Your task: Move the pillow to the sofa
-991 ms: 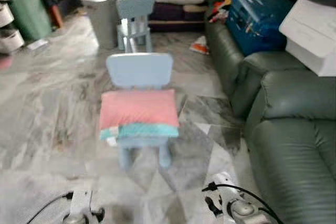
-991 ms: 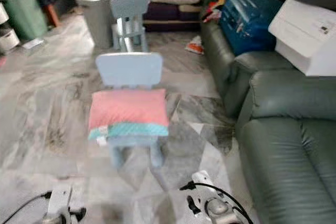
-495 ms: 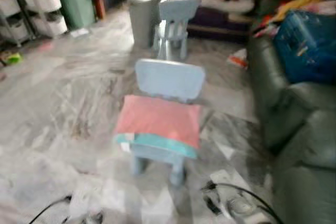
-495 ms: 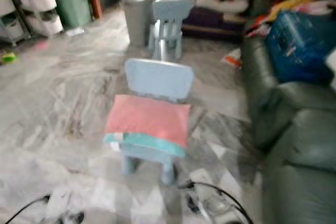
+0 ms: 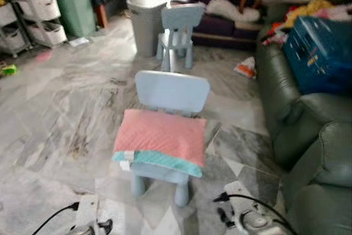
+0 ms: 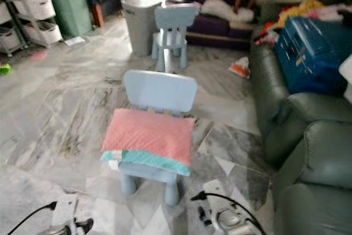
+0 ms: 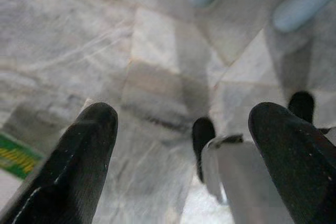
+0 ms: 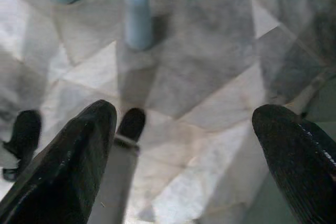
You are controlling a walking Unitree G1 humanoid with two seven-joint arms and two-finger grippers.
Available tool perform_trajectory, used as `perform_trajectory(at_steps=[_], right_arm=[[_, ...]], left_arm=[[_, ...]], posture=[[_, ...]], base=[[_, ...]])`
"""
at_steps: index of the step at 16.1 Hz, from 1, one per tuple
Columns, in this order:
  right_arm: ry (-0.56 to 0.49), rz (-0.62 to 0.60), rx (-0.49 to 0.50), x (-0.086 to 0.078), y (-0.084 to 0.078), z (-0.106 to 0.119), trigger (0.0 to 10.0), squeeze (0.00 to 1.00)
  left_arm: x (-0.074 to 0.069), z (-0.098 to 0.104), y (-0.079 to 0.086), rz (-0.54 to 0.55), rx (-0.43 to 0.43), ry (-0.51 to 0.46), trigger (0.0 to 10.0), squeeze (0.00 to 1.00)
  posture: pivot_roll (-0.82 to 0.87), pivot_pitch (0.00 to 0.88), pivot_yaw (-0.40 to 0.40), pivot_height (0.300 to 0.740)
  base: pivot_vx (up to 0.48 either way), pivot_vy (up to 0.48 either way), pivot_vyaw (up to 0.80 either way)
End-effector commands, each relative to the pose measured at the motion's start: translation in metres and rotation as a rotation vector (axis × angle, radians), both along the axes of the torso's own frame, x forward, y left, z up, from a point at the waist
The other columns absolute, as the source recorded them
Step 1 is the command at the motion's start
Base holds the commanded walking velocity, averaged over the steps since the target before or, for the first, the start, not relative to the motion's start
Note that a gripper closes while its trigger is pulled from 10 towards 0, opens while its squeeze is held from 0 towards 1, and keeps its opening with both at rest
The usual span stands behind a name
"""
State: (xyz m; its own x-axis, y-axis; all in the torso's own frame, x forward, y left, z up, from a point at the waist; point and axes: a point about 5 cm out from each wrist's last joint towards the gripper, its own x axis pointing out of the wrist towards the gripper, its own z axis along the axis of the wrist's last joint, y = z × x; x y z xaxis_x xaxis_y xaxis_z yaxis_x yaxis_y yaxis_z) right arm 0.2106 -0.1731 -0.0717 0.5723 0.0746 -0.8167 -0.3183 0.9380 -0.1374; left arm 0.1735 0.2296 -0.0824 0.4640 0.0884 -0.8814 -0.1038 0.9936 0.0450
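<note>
Progress: nil so far, you have whole job ahead. Pillow [image 5: 160,141], pink with teal edge, lies flat on seat of small blue chair [image 5: 171,90], untouched. Sofa [image 5: 308,152] stands to robot's right, apart from chair. Left end effector [image 7: 184,145] and right end effector [image 8: 184,145] hang low over floor [image 5: 66,108], fingers spread, empty. Left to do: approach, grasp, carry, place.

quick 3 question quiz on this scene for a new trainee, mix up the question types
1. True or false: the pink pillow lies on the green sofa.
2. What does the pillow rest on? A) floor B) small blue chair C) blue crate
3. How do the fingers of the left gripper and right gripper stand?

Key: 1 false, it is on the chair. 2 B. 3 both spread open above the floor, holding nothing.
</note>
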Motion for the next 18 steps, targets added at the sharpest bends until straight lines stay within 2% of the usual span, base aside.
perform_trajectory(at_steps=[1, 2, 4, 6, 8, 9, 10, 11, 12, 13, 15, 16, 17, 18], right_arm=[[-0.003, -0.029, -0.017, 0.001, -0.006, 0.001, 10.0, 0.00], [-0.005, -0.043, -0.009, 0.001, -0.006, 0.001, 10.0, 0.00], [-0.029, -0.117, 0.031, 0.001, -0.006, 0.001, 10.0, 0.00], [-0.084, -0.200, 0.091, 0.003, -0.005, 0.003, 10.0, 0.00], [-0.225, -0.246, 0.160, 0.019, -0.026, 0.020, 10.0, 0.00], [-0.287, -0.241, 0.179, 0.030, -0.029, 0.029, 10.0, 0.00], [-0.455, -0.232, 0.249, 0.059, -0.034, 0.060, 10.0, 0.00], [-0.510, -0.219, 0.263, 0.066, -0.035, 0.069, 10.0, 0.00], [-0.543, -0.216, 0.274, 0.067, -0.034, 0.074, 10.0, 0.00], [-0.598, -0.224, 0.333, 0.064, -0.034, 0.086, 10.0, 0.00], [-0.625, -0.222, 0.371, 0.057, -0.037, 0.094, 10.0, 0.00], [-0.628, -0.228, 0.378, 0.052, -0.040, 0.096, 10.0, 0.00], [-0.619, -0.245, 0.365, 0.048, -0.046, 0.096, 10.0, 0.00], [-0.614, -0.249, 0.362, 0.047, -0.047, 0.097, 10.0, 0.00]], left_arm=[[0.001, 0.001, 0.001, -0.001, -0.007, -0.001, 10.0, 0.00], [0.000, 0.001, 0.001, -0.002, -0.012, -0.001, 10.0, 0.00], [0.010, 0.006, 0.000, -0.027, -0.035, -0.056, 10.0, 0.00], [0.036, 0.021, 0.000, -0.092, -0.031, -0.180, 10.0, 0.00], [0.059, 0.036, -0.003, -0.131, -0.047, -0.295, 10.0, 0.00], [0.072, 0.046, -0.005, -0.157, -0.050, -0.360, 10.0, 0.00], [0.099, 0.072, -0.017, -0.241, -0.042, -0.527, 10.0, 0.00], [0.106, 0.083, -0.023, -0.263, -0.038, -0.592, 10.0, 0.00], [0.109, 0.089, -0.026, -0.275, -0.039, -0.635, 10.0, 0.00], [0.105, 0.111, -0.035, -0.304, -0.060, -0.765, 10.0, 0.00], [0.091, 0.119, -0.038, -0.323, -0.135, -0.802, 10.0, 0.00], [0.086, 0.122, -0.035, -0.312, -0.111, -0.823, 10.0, 0.00], [0.078, 0.122, -0.029, -0.286, -0.051, -0.829, 10.0, 0.00], [0.077, 0.123, -0.028, -0.282, -0.043, -0.825, 10.0, 0.00]], posture=[[-0.07, 0.000, 0.011, 0.720], [-0.06, 0.000, 0.012, 0.720], [-0.06, 0.000, 0.017, 0.720], [-0.06, 0.000, 0.020, 0.720], [-0.06, 0.000, 0.019, 0.720], [-0.06, 0.000, 0.021, 0.720], [-0.07, 0.000, 0.024, 0.720], [-0.07, 0.000, 0.024, 0.720], [-0.07, 0.000, 0.022, 0.720], [-0.06, 0.000, 0.018, 0.720], [-0.07, 0.000, 0.015, 0.720], [-0.06, 0.000, 0.013, 0.720], [-0.07, 0.000, 0.016, 0.720], [-0.07, 0.000, 0.016, 0.720]], base=[[0.000, 0.000, 0.00], [0.000, 0.000, 0.00], [0.000, 0.000, 0.00], [0.000, 0.000, 0.00], [0.000, 0.000, 0.00], [0.000, 0.000, 0.00], [0.000, 0.000, 0.00], [0.000, 0.000, 0.00], [0.000, 0.000, 0.00], [0.000, 0.000, 0.00], [0.000, 0.000, 0.00], [0.000, 0.000, 0.00], [0.000, 0.000, 0.00], [0.000, 0.000, 0.00]])
